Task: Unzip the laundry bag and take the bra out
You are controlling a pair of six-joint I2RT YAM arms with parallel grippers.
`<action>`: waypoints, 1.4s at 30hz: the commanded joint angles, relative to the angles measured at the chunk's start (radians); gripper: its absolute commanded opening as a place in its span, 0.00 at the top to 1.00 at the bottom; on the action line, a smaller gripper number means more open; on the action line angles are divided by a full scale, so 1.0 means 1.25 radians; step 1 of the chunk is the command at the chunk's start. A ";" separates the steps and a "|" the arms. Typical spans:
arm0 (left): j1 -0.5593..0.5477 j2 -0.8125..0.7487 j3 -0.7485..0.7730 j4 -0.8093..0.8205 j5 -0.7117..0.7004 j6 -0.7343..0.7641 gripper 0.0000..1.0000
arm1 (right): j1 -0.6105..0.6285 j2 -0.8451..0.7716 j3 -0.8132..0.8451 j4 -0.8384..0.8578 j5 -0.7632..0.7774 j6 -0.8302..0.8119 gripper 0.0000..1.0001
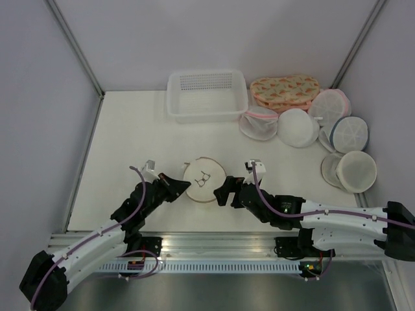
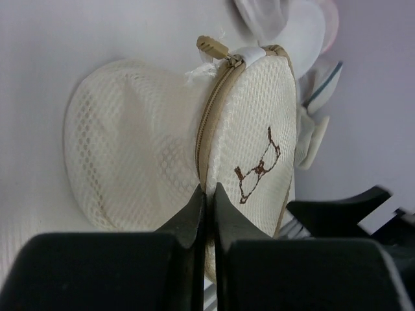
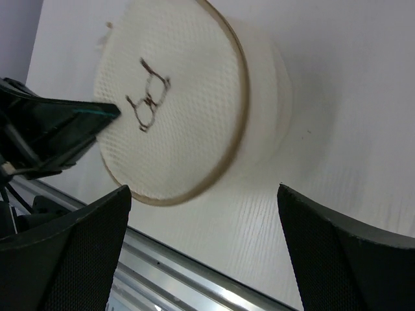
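Observation:
The laundry bag (image 1: 204, 180), a round cream mesh pouch with a tan rim and a brown stitched motif, is held up over the table's front half. My left gripper (image 1: 185, 183) is at its left edge. In the left wrist view the bag (image 2: 253, 116) fills the frame, and the left gripper (image 2: 209, 189) is shut on its tan zip seam. The small metal zip pull (image 2: 213, 46) sticks out at the far end of that seam. My right gripper (image 1: 224, 192) stands open just right of the bag (image 3: 175, 110), nothing between its fingers (image 3: 202, 191). The bra is hidden from view.
A white perforated basket (image 1: 207, 95) stands at the back. A floral orange pouch (image 1: 285, 91) and several white domed pouches (image 1: 298, 127) (image 1: 350, 133) (image 1: 356, 170) crowd the back right. An aluminium rail (image 1: 214, 245) runs along the near edge.

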State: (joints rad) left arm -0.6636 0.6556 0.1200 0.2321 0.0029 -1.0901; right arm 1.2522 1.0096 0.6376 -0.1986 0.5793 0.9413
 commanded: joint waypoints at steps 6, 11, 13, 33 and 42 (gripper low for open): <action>-0.023 -0.034 -0.042 0.057 -0.234 -0.151 0.98 | 0.030 0.015 -0.180 0.406 -0.008 0.207 0.02; -0.070 0.063 -0.066 0.213 -0.257 -0.176 0.98 | 0.036 0.029 -0.254 0.671 0.003 0.215 0.02; -0.103 0.090 -0.068 0.269 -0.286 -0.185 0.98 | 0.035 0.039 -0.277 0.732 0.010 0.225 0.02; -0.188 0.163 -0.015 0.349 -0.351 -0.134 0.98 | 0.068 0.156 -0.298 0.793 -0.029 0.372 0.03; -0.193 0.098 -0.032 0.288 -0.340 -0.153 0.98 | 0.070 0.200 -0.299 0.823 -0.024 0.370 0.05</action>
State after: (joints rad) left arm -0.8948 0.8185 0.0708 0.5972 -0.4099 -1.2682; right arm 1.3334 1.2327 0.2745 0.7525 0.5312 1.3914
